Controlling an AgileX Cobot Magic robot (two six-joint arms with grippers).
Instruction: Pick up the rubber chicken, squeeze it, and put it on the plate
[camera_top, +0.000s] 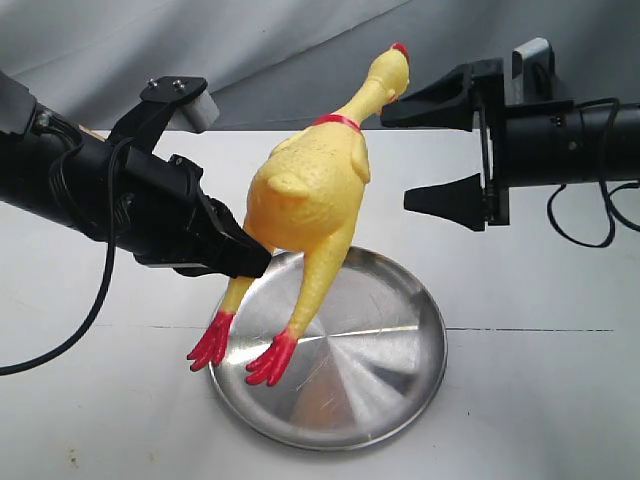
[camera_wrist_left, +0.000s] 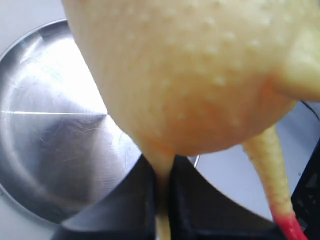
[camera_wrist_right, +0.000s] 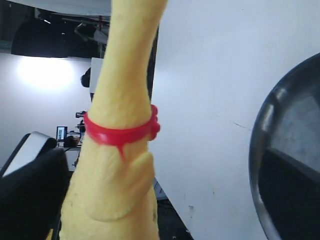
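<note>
The yellow rubber chicken hangs tilted in the air over the silver plate, head up and to the right, red feet dangling above the plate's left rim. My left gripper is shut on the top of one leg, just under the body; the left wrist view shows its black fingers pinching that leg below the chicken's body. My right gripper stands open beside the head and neck, not touching. The right wrist view shows the chicken's neck with its red collar, and black gripper fingers.
The plate lies on a white table, and its rim also shows in the right wrist view. A grey cloth backdrop hangs behind. A black cable trails from the left arm over the table.
</note>
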